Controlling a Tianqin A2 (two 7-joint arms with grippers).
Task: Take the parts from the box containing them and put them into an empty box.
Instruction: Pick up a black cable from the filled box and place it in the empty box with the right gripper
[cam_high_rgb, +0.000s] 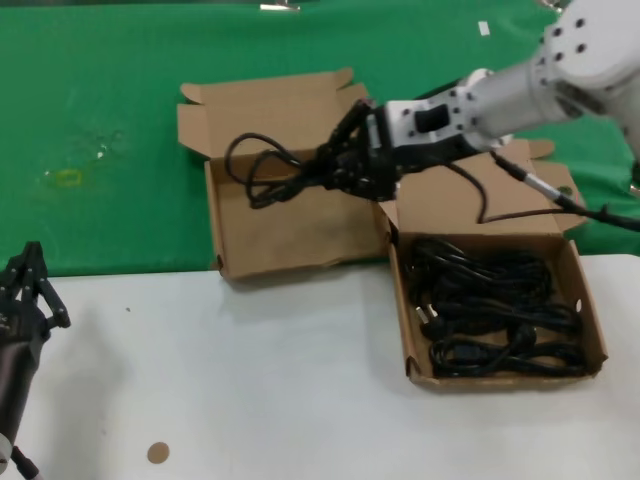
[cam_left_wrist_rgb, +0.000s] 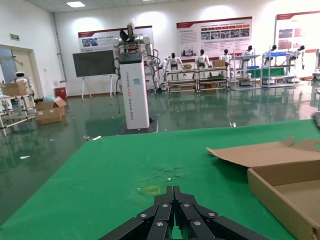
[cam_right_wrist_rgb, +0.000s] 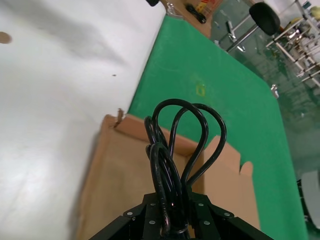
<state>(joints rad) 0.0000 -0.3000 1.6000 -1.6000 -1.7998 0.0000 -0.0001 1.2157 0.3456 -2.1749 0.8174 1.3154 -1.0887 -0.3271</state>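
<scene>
One cord (cam_high_rgb: 262, 168) hung clamped in the right end effector (cam_high_rgb: 335, 165) over the bare box (cam_high_rgb: 290, 235) at frame centre, several cords (cam_high_rgb: 490, 310) remained in the lower-right box (cam_high_rgb: 596, 330), and the left end effector (cam_high_rgb: 30, 285) sat closed, idle at lower left.

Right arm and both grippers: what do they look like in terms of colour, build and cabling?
The right arm has glossy white rounded shells with small dark screw holes and a black panel near the wrist; a thin black cable runs alongside it. The right gripper is black, its fingers made of linked bars. The left gripper is black too, with silver pivot screws.
</scene>
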